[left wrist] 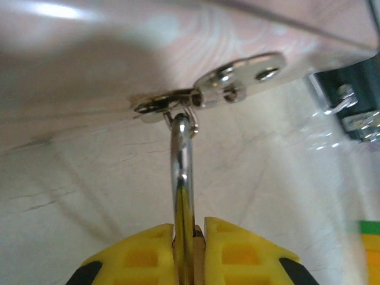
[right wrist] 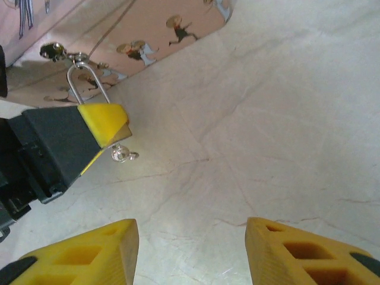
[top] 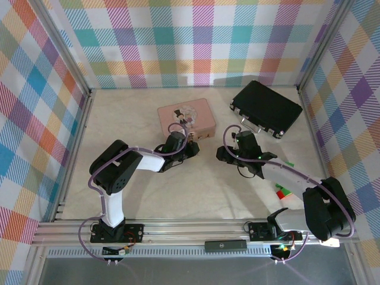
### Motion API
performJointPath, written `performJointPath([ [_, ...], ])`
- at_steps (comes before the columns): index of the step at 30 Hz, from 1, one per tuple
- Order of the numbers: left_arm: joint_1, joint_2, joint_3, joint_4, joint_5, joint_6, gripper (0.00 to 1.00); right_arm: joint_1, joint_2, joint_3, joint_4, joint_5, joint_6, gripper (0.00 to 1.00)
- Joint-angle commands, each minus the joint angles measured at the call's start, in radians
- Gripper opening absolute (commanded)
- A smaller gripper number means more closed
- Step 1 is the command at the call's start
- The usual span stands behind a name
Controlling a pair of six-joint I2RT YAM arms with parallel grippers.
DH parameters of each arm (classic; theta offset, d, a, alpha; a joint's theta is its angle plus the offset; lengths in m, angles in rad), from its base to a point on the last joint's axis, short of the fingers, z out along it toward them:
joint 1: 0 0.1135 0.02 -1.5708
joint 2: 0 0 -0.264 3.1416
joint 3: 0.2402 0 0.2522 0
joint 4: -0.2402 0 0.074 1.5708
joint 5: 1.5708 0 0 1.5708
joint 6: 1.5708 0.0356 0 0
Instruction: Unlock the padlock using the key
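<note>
The pale, marble-patterned table (top: 196, 196) carries everything, with checked cloth walls around it. The two arms reach in from the near edge, the left arm (top: 119, 172) bending toward the middle and the right arm (top: 297, 178) sweeping in from the other side. A black case (top: 266, 107) lies at the far right, and the pink box (top: 199, 116) sits far centre, its front facing the arms. A red-green cube (top: 284, 191) rests near the right arm, well apart from the box.

The left hand (left wrist: 189, 227) is at the box's front, its yellow fingers (left wrist: 237, 249) pinched tight on the padlock (left wrist: 183, 178). The padlock's body is nearly hidden between them, and the thin silvery shackle rises to the metal clasp (left wrist: 237, 74) and is threaded through its loop. The right hand (right wrist: 191, 243) hovers low over bare table just beside it, half open and gripping nothing.

Just below the left hand's finger, a tiny shiny piece with a loop sticks out at the padlock's underside — the key (right wrist: 122, 155), as far as I can tell — touched by neither hand.
</note>
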Motion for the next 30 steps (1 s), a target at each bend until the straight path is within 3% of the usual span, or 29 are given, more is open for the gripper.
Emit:
performJointPath([
  [1,0.008,0.020,-0.033,0.203,0.076,-0.258,0.00,-0.007,0.013,-0.047,0.143,-0.092,0.098,0.49],
  [9,0.009,0.040,-0.115,0.480,0.069,-0.477,0.00,-0.004,0.066,-0.170,0.491,-0.194,0.290,0.40],
  [23,-0.004,0.002,-0.183,0.564,-0.007,-0.491,0.00,0.026,0.337,-0.114,0.996,-0.272,0.448,0.33],
  [30,-0.005,0.015,-0.197,0.606,-0.018,-0.504,0.00,0.059,0.382,-0.105,1.082,-0.258,0.467,0.32],
])
